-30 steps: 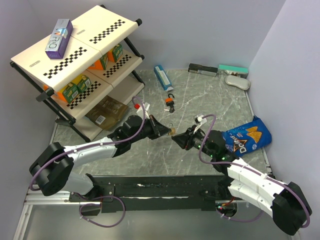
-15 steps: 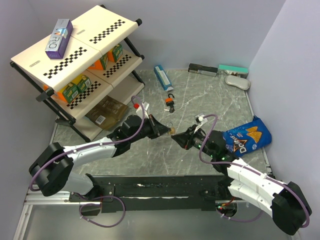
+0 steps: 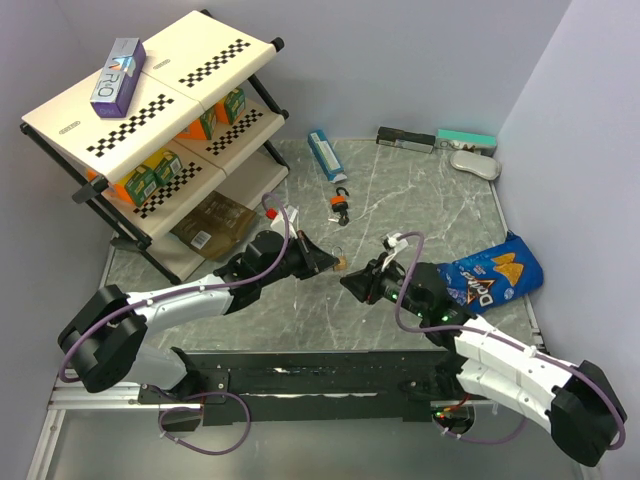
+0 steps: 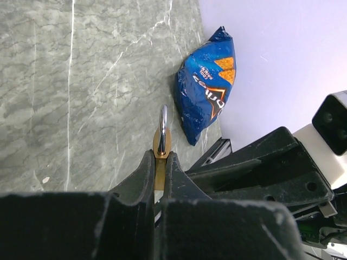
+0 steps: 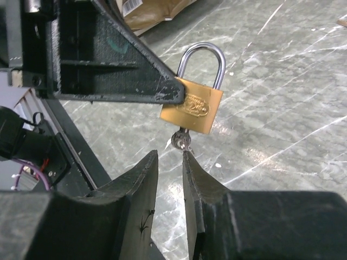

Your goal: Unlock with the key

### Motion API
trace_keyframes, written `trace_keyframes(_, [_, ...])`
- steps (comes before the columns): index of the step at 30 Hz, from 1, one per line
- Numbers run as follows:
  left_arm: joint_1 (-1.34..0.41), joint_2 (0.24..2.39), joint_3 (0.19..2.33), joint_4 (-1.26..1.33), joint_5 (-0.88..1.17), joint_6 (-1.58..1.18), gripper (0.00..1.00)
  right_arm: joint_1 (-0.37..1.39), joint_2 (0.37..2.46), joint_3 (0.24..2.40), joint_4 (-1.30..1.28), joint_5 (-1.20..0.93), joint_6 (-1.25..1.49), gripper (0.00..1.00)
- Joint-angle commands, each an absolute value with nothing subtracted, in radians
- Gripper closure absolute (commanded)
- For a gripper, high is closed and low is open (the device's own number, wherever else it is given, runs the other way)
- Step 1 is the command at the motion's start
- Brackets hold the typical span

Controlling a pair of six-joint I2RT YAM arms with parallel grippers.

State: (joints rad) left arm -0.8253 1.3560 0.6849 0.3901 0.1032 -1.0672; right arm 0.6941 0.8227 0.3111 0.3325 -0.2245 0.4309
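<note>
The grey marble counter (image 3: 420, 200) carries a checker-edged shelf rack (image 3: 150, 110) in the upper left of the overhead view and a blue chip bag (image 3: 495, 275) at the right. Near the centre, the left claw (image 4: 159, 162) is clamped on the body of a brass padlock (image 5: 192, 105), held off the counter with its steel shackle pointing away from the fingers.

The key (image 5: 180, 141) sits in the underside of the padlock. Only its small, round, dull-silver head shows, poking out below the brass body. The right claw (image 5: 169, 158) is parted by a narrow gap just beneath that head and has nothing between its fingers.

Compared with a second ago, the right claw has slid a little toward the lower left of the overhead frame, away from the padlock. The left arm and padlock have kept their place.
</note>
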Motion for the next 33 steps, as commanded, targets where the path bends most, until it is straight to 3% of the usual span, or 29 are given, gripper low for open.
trace_keyframes(1, [-0.827, 1.316, 0.718, 0.436, 0.091, -1.065, 0.99, 0.704, 0.856, 0.388, 0.342, -0.189, 0.402, 0.67])
trace_keyframes(14, [-0.827, 1.310, 0.718, 0.431, 0.086, -1.062, 0.99, 0.715, 0.934, 0.423, 0.357, -0.196, 0.396, 0.66])
trace_keyframes(22, [-0.827, 1.315, 0.719, 0.431, 0.091, -1.062, 0.99, 0.726, 0.960, 0.431, 0.342, -0.173, 0.382, 0.60])
trace_keyframes(29, [-0.827, 1.315, 0.724, 0.426, 0.091, -1.060, 0.99, 0.733, 0.977, 0.437, 0.342, -0.161, 0.376, 0.66])
trace_keyframes(33, [-0.827, 1.322, 0.727, 0.425, 0.100, -1.058, 0.99, 0.735, 0.973, 0.437, 0.348, -0.153, 0.376, 0.74])
